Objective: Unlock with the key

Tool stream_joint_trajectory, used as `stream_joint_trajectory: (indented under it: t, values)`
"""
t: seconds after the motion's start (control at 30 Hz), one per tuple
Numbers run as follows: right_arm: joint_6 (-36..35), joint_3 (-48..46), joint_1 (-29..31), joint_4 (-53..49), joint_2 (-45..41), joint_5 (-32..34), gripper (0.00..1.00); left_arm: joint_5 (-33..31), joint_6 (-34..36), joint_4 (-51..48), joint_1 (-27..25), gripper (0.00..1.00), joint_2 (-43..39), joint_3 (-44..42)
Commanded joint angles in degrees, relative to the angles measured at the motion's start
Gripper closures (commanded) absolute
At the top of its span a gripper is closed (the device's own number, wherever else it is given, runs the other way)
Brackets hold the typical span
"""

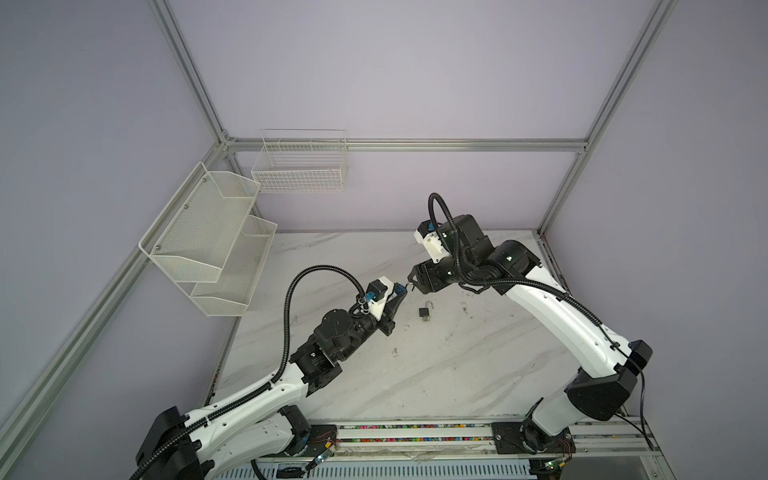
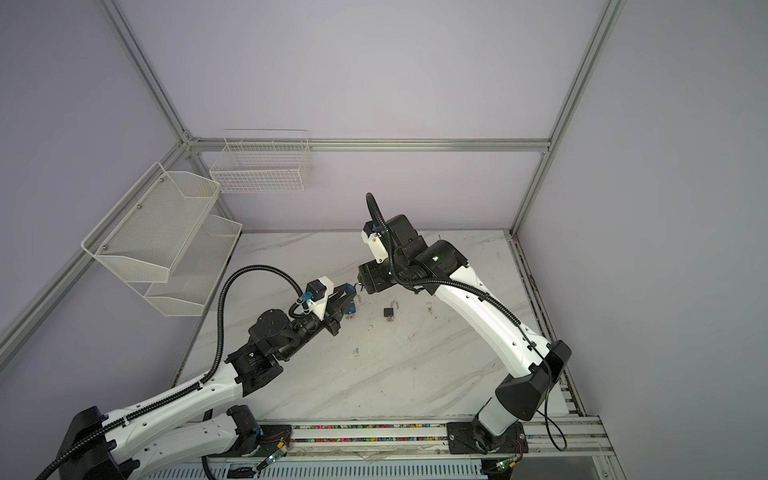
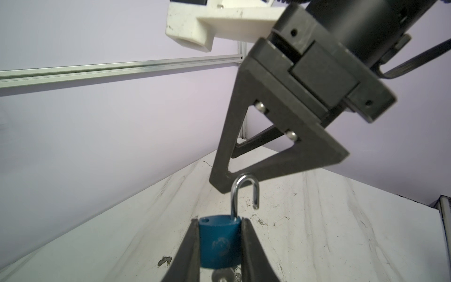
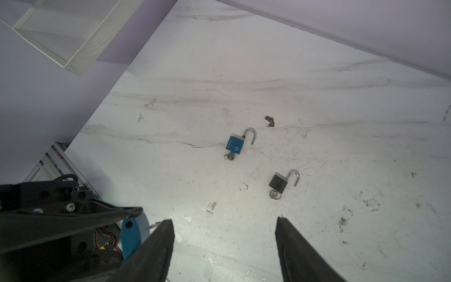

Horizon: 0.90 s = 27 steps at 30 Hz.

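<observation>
Marble-patterned tabletop (image 1: 457, 374), scuffed, under lilac walls (image 1: 395, 83); left fingers (image 3: 185, 254) clamp a blue padlock (image 3: 218, 244), right fingers (image 4: 161, 244) spread wide.

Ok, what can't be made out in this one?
Left wrist view: what hangs under the held blue padlock is blurred and cut by the frame edge; key unconfirmed.
Same view: the right gripper has a fingertip overlapping the shackle; contact unclear.
Both top views: table blue padlock largely behind the left gripper.
Top views: black padlock, key too small there.
</observation>
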Motion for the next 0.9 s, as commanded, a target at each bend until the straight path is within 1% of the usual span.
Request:
stream_joint_trajectory:
  t: [0.0, 0.07, 0.13, 0.4, 0.53, 0.63, 0.73, 0.8, 0.87]
  values:
    - [-1.6, -1.13, -0.04, -0.57, -1.91, -1.67, 0.31, -0.5, 0.94, 4.0, -0.17, 1.0, -0.77, -0.52]
    - [-1.67, -1.81, -0.02, -0.01, -2.66, -3.12, 0.31, -0.22, 0.96, 4.09, -0.17, 1.0, -0.55, -0.41]
    - [-1.58, -2.2, 0.02, 0.27, -3.14, -3.22, 0.31, -0.37, 1.14, 4.26, -0.17, 1.0, -0.29, -0.37]
    - [0.96, -3.34, -0.49, 0.44, -5.42, 2.82, 0.3, -1.52, 0.55, 3.0, -0.16, 1.0, 0.91, 1.05]
    - [2.97, -4.45, -3.4, 0.77, -7.61, 6.66, 0.25, -1.31, -2.26, 3.34, -0.17, 1.0, 2.9, 2.9]
    - [5.71, -6.11, -6.75, 1.62, -9.16, 9.55, 0.18, -4.7, -10.43, -0.23, -0.3, 1.0, 6.66, 7.16]
    - [7.74, -8.16, -9.74, 2.89, -9.91, 12.29, 0.12, -5.93, -18.6, -3.45, -1.35, 1.0, 11.67, 11.93]
    - [9.71, -10.52, -12.0, 4.78, -10.82, 14.48, 0.04, -7.76, -25.99, -4.35, -2.16, 1.0, 15.01, 14.93]
    - [11.41, -13.18, -14.56, 7.64, -11.7, 15.47, 0.03, -8.2, -29.46, -4.67, -3.53, 1.0, 18.44, 17.75]
